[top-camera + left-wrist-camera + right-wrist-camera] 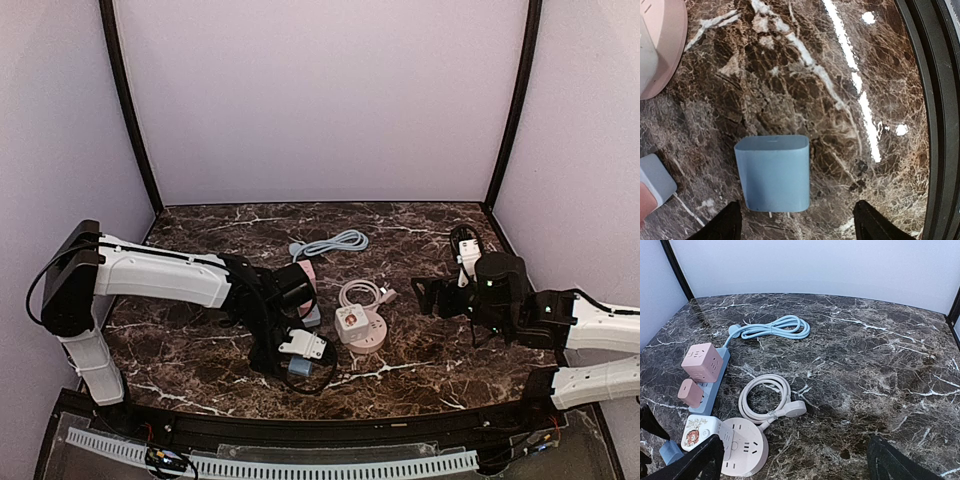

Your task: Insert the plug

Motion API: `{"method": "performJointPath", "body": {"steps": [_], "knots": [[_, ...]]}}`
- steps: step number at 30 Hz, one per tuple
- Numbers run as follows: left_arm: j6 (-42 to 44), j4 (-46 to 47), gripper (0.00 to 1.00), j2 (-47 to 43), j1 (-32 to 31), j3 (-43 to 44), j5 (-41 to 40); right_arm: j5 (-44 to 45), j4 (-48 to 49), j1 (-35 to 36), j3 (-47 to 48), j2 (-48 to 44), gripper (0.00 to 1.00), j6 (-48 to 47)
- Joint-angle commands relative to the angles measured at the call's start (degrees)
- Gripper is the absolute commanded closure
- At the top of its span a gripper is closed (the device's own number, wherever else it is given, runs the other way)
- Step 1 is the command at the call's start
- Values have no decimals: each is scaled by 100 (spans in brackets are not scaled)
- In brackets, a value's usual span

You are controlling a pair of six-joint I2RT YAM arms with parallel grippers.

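Note:
The plug (772, 172) is a light blue block lying flat on the marble, its two metal prongs pointing along the table. My left gripper (799, 226) is open and straddles it, the plug lying closer to the left finger (727, 225) and touching neither. From above, the plug (300, 367) shows just below the left gripper's white body. A round pink socket (365, 332) stands just to its right, and a white cube adapter (349, 320) sits in it. My right gripper (795, 465) is open and empty, hovering at the right.
A blue power strip (710, 390) carries a pink cube (702, 362) and a small pink plug (690, 392). A coiled blue cable (772, 330) lies behind, and a white cable coil (765, 397) lies by the round socket (742, 447). The table's black front rail (940, 120) runs close by the plug.

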Motion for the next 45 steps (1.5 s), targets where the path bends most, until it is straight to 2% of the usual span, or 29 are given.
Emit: {"method": "performJointPath", "body": {"steps": [1, 13, 18, 21, 27, 35, 45], "knots": [[323, 134, 24, 89, 22, 3, 217, -72, 196, -34, -69, -63, 1, -48], [428, 434, 33, 365, 22, 2, -33, -85, 246, -34, -78, -1, 1, -56], [448, 667, 54, 382, 27, -104, -59, -92, 244, -34, -69, 14, 1, -48], [455, 758, 58, 386, 35, -205, -44, -90, 247, -34, -75, 9, 2, -43], [390, 817, 73, 366, 43, -289, -24, -103, 246, -34, -76, 12, 1, -52], [186, 1177, 81, 161, 56, -382, 16, -96, 280, -34, -70, 82, 1, -24], [-184, 1982, 85, -289, 52, -719, 213, -338, 296, -39, 0, 258, 1, 71]]}}
